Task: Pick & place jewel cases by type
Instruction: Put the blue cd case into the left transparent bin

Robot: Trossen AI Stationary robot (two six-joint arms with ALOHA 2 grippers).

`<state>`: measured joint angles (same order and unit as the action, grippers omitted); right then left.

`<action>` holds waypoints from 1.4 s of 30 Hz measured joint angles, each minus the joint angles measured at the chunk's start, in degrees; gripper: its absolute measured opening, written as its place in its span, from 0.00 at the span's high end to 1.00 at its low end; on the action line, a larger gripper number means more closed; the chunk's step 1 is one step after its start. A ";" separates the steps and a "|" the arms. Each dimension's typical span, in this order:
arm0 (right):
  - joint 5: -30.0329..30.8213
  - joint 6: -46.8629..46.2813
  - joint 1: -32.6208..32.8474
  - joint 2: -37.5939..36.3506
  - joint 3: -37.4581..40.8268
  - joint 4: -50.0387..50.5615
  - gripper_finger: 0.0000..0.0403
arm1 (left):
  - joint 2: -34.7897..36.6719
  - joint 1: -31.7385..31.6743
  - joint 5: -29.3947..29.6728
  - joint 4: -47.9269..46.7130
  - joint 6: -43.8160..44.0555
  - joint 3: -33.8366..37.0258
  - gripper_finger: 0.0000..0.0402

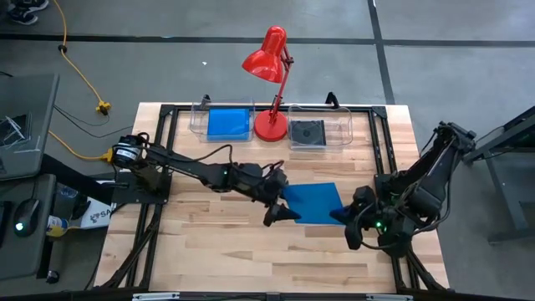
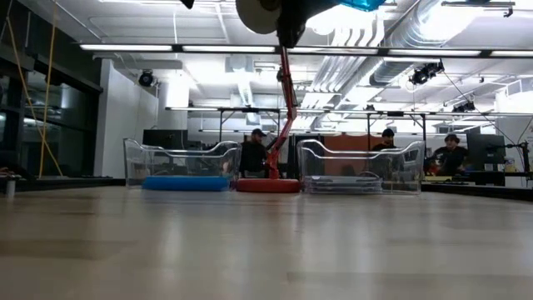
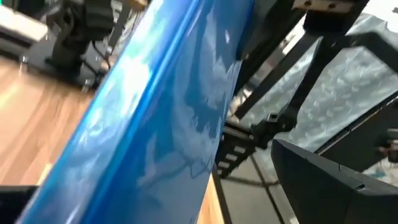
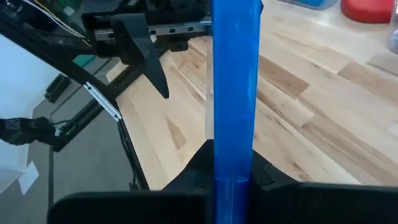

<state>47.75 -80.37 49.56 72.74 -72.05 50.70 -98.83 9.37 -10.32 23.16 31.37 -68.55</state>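
A glossy blue jewel case [image 1: 313, 203] is in the air over the table's middle, and only its edge [image 2: 362, 4] shows at the top of the low view. My right gripper [image 1: 347, 216] is shut on its right side. My left gripper [image 1: 280, 203] is open at its left side. One left finger [image 4: 146, 56] stands clear of the case's face and the other is hidden behind the case. The case slants across the middle of the left wrist view [image 3: 161, 124]. More blue cases lie in the left clear tray [image 1: 227, 123], and a dark case lies in the right tray [image 1: 308, 132]. My right gripper pinches the blue case between its two fingers [image 4: 261, 177] at the edge nearest the table's right side [image 4: 233, 168]. It comes slanting down from the right. The case is lifted clear of the table and reaches away from the fingers toward the left arm.
A red desk lamp's base [image 1: 270, 125] stands between the two clear trays at the table's far edge, and its head [image 1: 266, 57] reaches beyond that edge. A dark frame [image 1: 380, 142] borders the wooden top. People sit in the room behind the table [image 2: 254, 150].
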 joint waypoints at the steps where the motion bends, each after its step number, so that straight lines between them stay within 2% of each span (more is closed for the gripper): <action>1: 0.35 0.47 0.00 -0.32 0.00 0.00 0.97 | 0.00 0.00 0.15 0.87 0.10 0.00 0.22; 9: 5.58 5.55 0.25 -4.38 0.02 -0.49 0.97 | 0.00 0.02 3.83 6.04 0.65 0.00 0.22; 13: 8.57 10.00 1.04 -6.11 0.02 -2.55 0.97 | 0.00 0.02 6.55 13.01 0.56 0.00 0.22; 20: 10.82 14.60 2.85 -7.54 0.04 -3.45 0.97 | 0.00 0.02 10.96 19.47 0.32 0.00 0.22; 29: 13.10 18.47 3.10 -8.62 0.07 -3.44 0.97 | -0.02 0.02 16.00 22.39 -1.17 0.00 0.23; 33: 13.43 19.42 3.10 -9.40 0.07 -3.43 0.97 | -0.02 0.02 16.93 23.83 -2.00 0.00 0.30; 42: 11.84 22.27 3.10 -10.67 0.09 -3.28 0.97 | -0.01 0.02 16.53 23.48 -3.89 0.00 0.57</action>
<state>59.59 -58.09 52.66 62.07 -71.96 47.42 -98.84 9.39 6.21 46.63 27.48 -68.55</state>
